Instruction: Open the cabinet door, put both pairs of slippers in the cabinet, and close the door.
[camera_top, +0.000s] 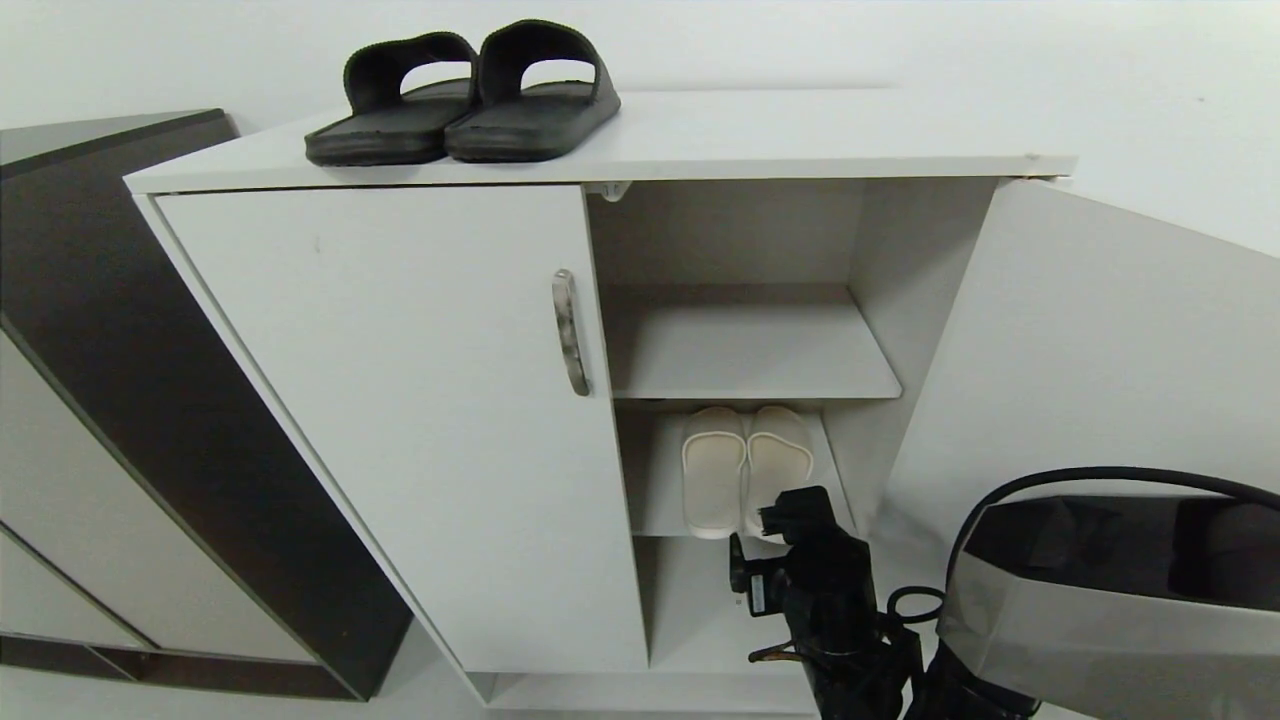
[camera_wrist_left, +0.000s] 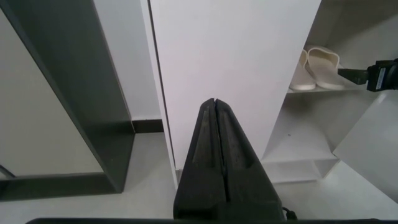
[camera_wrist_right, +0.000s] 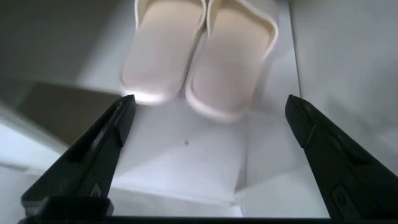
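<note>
A white cabinet (camera_top: 700, 130) stands with its right door (camera_top: 1090, 340) swung open and its left door (camera_top: 400, 400) shut. Black slippers (camera_top: 465, 95) rest on the cabinet top, at its left. A pair of cream slippers (camera_top: 745, 465) (camera_wrist_left: 316, 67) (camera_wrist_right: 199, 53) lies side by side on the middle shelf (camera_top: 655, 490) inside. My right gripper (camera_wrist_right: 208, 124) is open just in front of the cream slippers, apart from them, and appears in the head view as the right gripper (camera_top: 790, 510). My left gripper (camera_wrist_left: 214, 106) is shut with nothing in it, low before the left door.
The upper shelf (camera_top: 750, 345) holds nothing. A dark-sided cabinet with light doors stands left of the white cabinet. The left door carries a metal handle (camera_top: 570, 330). Bare floor (camera_wrist_left: 143, 180) lies below the cabinet.
</note>
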